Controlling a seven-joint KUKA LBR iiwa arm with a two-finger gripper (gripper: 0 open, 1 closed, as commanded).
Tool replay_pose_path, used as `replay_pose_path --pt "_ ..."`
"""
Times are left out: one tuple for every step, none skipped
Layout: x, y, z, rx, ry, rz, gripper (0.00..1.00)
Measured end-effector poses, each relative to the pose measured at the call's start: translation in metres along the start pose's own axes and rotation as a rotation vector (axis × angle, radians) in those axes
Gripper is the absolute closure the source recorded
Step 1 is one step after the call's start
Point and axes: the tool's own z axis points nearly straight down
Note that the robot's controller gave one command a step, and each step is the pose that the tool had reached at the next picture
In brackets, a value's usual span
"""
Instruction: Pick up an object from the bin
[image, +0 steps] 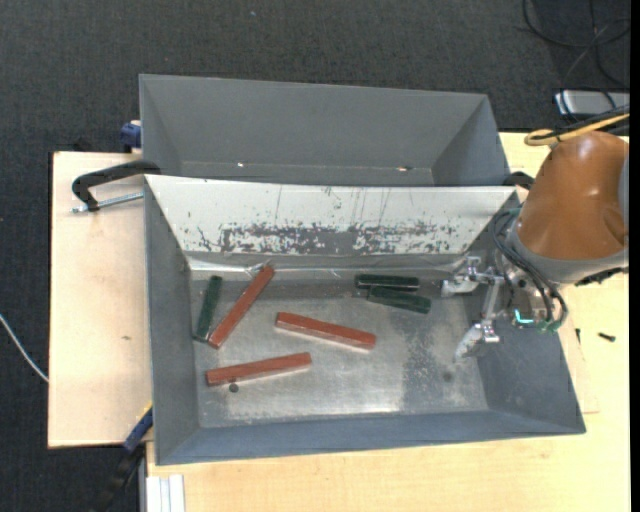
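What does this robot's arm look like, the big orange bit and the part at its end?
The wrist wears a rounded, glossy orange-brown cover. Beneath it loop thin black cables beside a small teal light. The arm ends in a silver metal two-finger gripper with slim, bright metal fingers.

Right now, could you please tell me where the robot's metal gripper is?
The gripper hangs open at the right side of the grey bin, over its floor, right of the dark green bars by the back wall.
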Motion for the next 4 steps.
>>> replay_pose_path --pt "-0.002 0.000 -0.004 0.001 -0.008 -0.002 0.00" --pt "-0.070 0.024 0.069 0.005 -0.034 0.013 1.00" --pt "-0.070 0.024 0.069 0.005 -0.032 0.012 1.00" --pt "-0.056 0.004 -0.074 0.003 -0.016 0.022 1.00"
